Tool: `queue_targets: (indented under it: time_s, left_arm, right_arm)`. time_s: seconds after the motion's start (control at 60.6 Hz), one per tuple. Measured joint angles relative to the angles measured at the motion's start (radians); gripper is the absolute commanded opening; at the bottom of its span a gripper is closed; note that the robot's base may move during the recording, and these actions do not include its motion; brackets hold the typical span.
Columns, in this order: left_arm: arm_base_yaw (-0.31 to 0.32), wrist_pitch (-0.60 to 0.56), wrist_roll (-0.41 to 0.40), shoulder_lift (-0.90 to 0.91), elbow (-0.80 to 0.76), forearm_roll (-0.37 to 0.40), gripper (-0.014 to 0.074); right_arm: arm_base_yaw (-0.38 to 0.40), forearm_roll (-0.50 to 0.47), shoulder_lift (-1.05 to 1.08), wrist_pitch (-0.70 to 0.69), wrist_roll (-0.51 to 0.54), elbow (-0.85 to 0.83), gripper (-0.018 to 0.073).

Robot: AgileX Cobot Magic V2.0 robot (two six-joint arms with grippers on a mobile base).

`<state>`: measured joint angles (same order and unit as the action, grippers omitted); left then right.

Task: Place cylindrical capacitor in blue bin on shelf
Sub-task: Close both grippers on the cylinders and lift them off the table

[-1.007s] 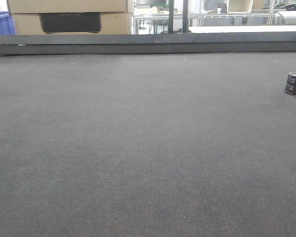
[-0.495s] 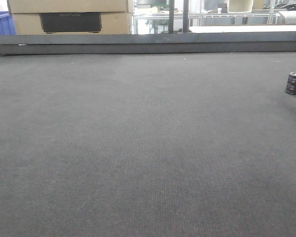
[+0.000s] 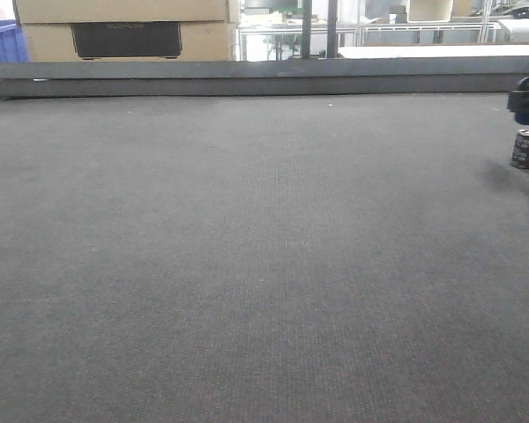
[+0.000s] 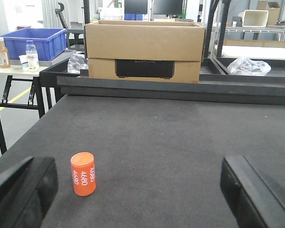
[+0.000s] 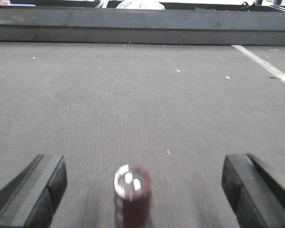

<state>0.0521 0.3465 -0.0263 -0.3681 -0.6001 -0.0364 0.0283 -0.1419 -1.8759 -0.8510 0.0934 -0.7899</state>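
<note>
Over at the far right edge of the dark grey felt-topped table [image 3: 247,264] stands the small dark brown cylindrical capacitor [image 3: 526,148], upright, silvery top showing. A black piece of the right arm hangs just above it, poking in from the edge of the front view. From that wrist's camera, the right gripper [image 5: 143,186] points low and level along the table. Its black fingers [image 5: 42,187] are spread wide, one on each side of the capacitor, touching nothing and gripping nothing. The capacitor looks blurred there, sitting a touch left of centre in the gap.

The left arm is low and level too. The left gripper [image 4: 140,190] is just as wide apart and empty. A small orange cylinder with white numbers [image 4: 83,174] stands upright just inside its left finger, clear of it. Straight ahead past the table's raised rim sits a big brown cardboard box [image 4: 145,50].
</note>
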Motion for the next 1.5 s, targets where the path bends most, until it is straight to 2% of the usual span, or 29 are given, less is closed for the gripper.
queue_targets:
  time_s: [0.198,0.462,0.528,0.644,0.726,0.842,0.924,1.106,1.238,1.337,1.436,1.502]
  left_arm:
    - [0.000,0.000,0.000,0.000,0.000,0.000,0.0602]
    - [0.000,0.000,0.000,0.000,0.000,0.000,0.0602]
    - [0.000,0.000,0.000,0.000,0.000,0.000,0.0602]
    - [0.000,0.000,0.000,0.000,0.000,0.000,0.0602]
    - [0.000,0.000,0.000,0.000,0.000,0.000,0.0602]
    - [0.000,0.000,0.000,0.000,0.000,0.000,0.0602]
    - [0.000,0.000,0.000,0.000,0.000,0.000,0.0602]
    - [0.000,-0.008,0.000,-0.008,0.000,-0.010,0.0602]
    - [0.000,-0.039,0.000,-0.049,0.024,-0.019,0.0602]
    - [0.000,-0.114,0.000,-0.111,0.066,-0.023,0.0602]
    - [0.000,-0.245,0.000,-0.197,0.125,-0.021,0.0602]
    - [0.000,-0.347,0.000,-0.261,0.155,0.009,0.0602]
  right_arm:
    - [0.000,0.000,-0.113,0.017,0.000,-0.118,0.0568]
    - [0.000,-0.014,-0.199,0.036,0.000,-0.149,0.0566]
    - [0.000,-0.017,-0.213,0.044,0.000,-0.149,0.0532]
    - [0.000,-0.017,-0.218,0.044,0.000,-0.149,0.0358]
    - [0.000,-0.017,-0.218,0.041,0.000,-0.151,0.0160]
    - [0.000,-0.018,-0.218,0.038,0.000,-0.153,-0.0053]
    - [0.000,-0.018,-0.219,0.038,0.000,-0.155,-0.0164]
    - [0.000,-0.020,-0.189,0.046,0.000,-0.155,-0.0162]
    - [0.000,-0.019,-0.076,0.075,0.000,-0.138,-0.0162]
    - [0.000,-0.019,0.056,0.152,0.000,-0.136,-0.0162]
    - [0.000,-0.017,0.198,0.260,0.000,-0.135,-0.0162]
    - [0.000,-0.015,0.285,0.334,0.000,-0.135,-0.0162]
